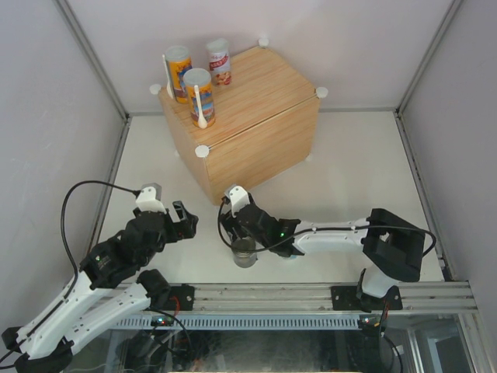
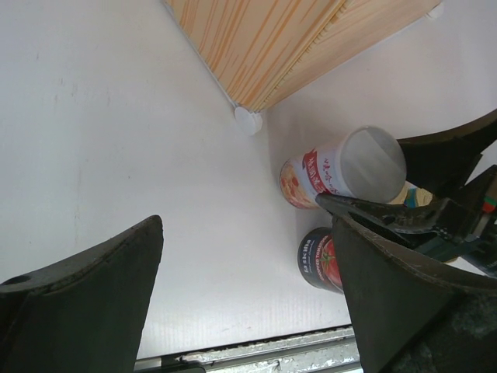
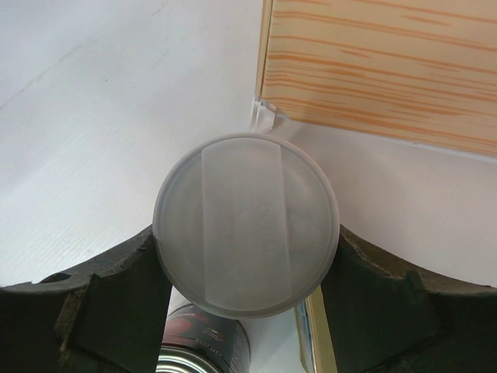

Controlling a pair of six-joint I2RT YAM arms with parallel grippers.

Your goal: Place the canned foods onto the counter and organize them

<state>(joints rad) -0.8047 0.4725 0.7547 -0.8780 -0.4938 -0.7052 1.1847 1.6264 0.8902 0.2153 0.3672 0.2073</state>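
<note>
The counter (image 1: 256, 109) bears two orange-blue tubes with white spoons (image 1: 178, 74) (image 1: 200, 97) and one white-red tube (image 1: 220, 61). My right gripper (image 1: 231, 224) is shut on the second white-red tube: its white lid (image 3: 246, 225) sits between my fingers (image 3: 116, 303), and its body shows in the left wrist view (image 2: 342, 167). The dark-blue can (image 1: 244, 252) stands on the floor just below it (image 2: 320, 260). A gold tin edge (image 3: 317, 342) shows beside it. My left gripper (image 1: 184, 221) is open and empty, left of the can (image 2: 248, 311).
The counter's near corner with its white cap (image 2: 248, 120) is just beyond the held tube. White walls enclose the white floor (image 1: 147, 163). A metal rail (image 1: 311, 295) runs along the near edge by the arm bases.
</note>
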